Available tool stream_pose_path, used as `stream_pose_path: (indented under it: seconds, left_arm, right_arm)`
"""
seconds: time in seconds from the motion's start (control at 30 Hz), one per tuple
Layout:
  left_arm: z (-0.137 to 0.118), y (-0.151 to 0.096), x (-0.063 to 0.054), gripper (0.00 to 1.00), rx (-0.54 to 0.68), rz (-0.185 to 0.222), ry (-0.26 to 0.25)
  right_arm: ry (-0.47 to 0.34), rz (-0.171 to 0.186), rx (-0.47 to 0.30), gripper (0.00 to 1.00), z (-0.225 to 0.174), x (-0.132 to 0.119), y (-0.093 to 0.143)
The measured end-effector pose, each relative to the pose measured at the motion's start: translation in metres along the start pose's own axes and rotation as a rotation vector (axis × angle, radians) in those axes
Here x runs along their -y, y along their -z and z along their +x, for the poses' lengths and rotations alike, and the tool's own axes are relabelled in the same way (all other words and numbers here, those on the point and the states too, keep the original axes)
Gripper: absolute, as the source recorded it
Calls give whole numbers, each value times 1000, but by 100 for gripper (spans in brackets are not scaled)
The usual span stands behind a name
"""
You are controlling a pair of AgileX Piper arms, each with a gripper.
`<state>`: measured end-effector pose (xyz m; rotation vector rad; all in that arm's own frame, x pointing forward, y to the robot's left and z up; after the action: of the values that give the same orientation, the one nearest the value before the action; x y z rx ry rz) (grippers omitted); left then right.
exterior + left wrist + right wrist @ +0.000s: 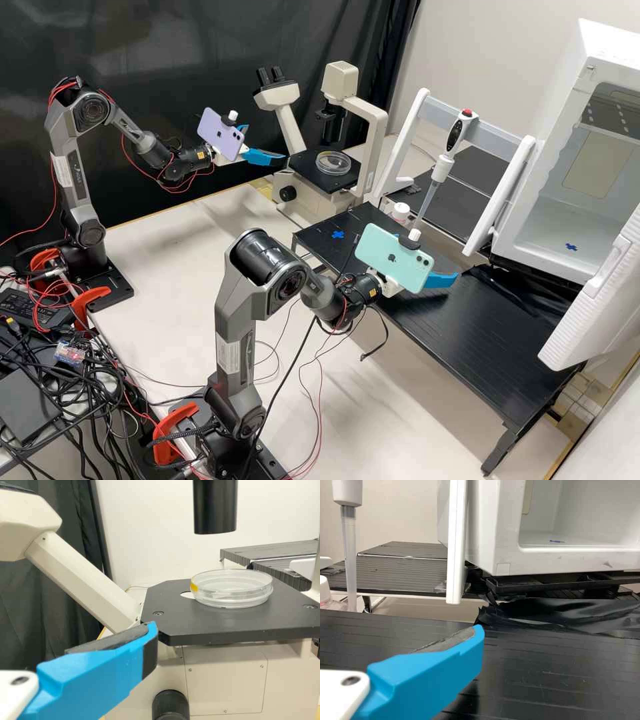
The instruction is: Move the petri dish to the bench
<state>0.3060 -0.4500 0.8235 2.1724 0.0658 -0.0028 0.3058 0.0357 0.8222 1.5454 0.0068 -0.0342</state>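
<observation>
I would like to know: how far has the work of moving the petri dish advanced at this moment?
Done: nothing visible; the petri dish sits on the microscope stage, not on the black bench.
In hand: the left gripper is near the stage, its jaws apart and empty, and the approach has yet to begin.
Left: grasping the dish, carrying it over and setting it down on the bench.

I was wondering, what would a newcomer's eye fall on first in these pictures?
Probably the lilac phone on the farther grey arm and the mint-green phone on the nearer arm. Next, perhaps, the clear petri dish on the black stage of the microscope.
</observation>
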Motion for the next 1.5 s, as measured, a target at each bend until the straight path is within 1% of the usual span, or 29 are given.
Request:
stream_pose_path:
  seconds: [0.33, 0.43, 0.5, 0.53, 0.57, 0.6, 0.63, 0.67, 0.77, 0.8, 0.87, 0.9, 0.93, 0.97, 1.0, 1.03, 1.07, 1.1, 1.17, 1.27, 1.3, 1.33, 1.4, 1.5]
  left_arm:
    - [0, 0, 0, 100, 0, 0, 0]
    - [0, 0, 0, 100, 0, 0, 0]
    - [0, 0, 0, 100, 0, 0, 0]
    - [0, 0, 0, 100, 0, 0, 0]
    - [0, 0, 0, 100, 0, 0, 0]
    - [0, 0, 0, 100, 0, 0, 0]
    - [0, 0, 0, 100, 0, 0, 0]
    - [0, 0, 0, 100, 0, 0, 0]
    - [0, 0, 0, 100, 0, 0, 0]
    - [0, 0, 0, 100, 0, 0, 0]
    - [0, 0, 0, 100, 0, 0, 0]
    - [0, 0, 0, 100, 0, 0, 0]
    - [0, 0, 0, 100, 0, 0, 0]
    - [0, 0, 0, 100, 0, 0, 0]
    - [0, 0, 0, 100, 0, 0, 0]
    - [0, 0, 0, 100, 0, 0, 0]
    - [0, 0, 0, 100, 0, 0, 0]
    - [0, 0, 0, 100, 0, 0, 0]
    - [0, 0, 0, 100, 0, 0, 0]
    - [0, 0, 0, 100, 0, 0, 0]
    - [0, 0, 0, 100, 0, 0, 0]
    - [0, 0, 0, 100, 0, 0, 0]
    - [0, 0, 0, 100, 0, 0, 0]
    - [0, 0, 0, 100, 0, 0, 0]
  right_arm:
    - [7, 0, -1, 100, -4, 2, 1]
    - [23, -1, -38, 100, -17, 5, 12]
    - [21, -1, -78, 100, -25, 6, 21]
    - [19, 7, -99, 100, -28, 7, 28]
    - [18, 24, -107, 100, -32, 9, 33]
    - [27, 27, -139, 100, -37, 13, 43]
    - [31, 21, -164, 100, -40, 15, 50]
    - [47, 6, -209, 100, -45, 19, 62]
    - [63, -39, -289, 100, -53, 26, 80]
    - [66, -51, -301, 100, -55, 29, 85]
    - [66, -47, -321, 100, -58, 35, 99]
    - [63, -49, -328, 100, -59, 37, 106]
    - [70, -56, -351, 100, -60, 41, 115]
    - [76, -73, -381, 100, -62, 45, 124]
    - [79, -84, -395, 100, -63, 46, 128]
    - [77, -100, -412, 100, -62, 49, 136]
    - [74, -108, -427, 100, -59, 52, 147]
    - [76, -103, -430, 100, -57, 54, 153]
    - [85, -113, -440, 100, -51, 63, 171]
    - [124, -138, -437, 100, -40, 79, 192]
    - [128, -138, -437, 100, -35, 81, 199]
    - [142, -150, -437, 100, -29, 87, 206]
    - [163, -169, -435, 100, -19, 97, 216]
    - [183, -186, -426, 100, -3, 107, 229]
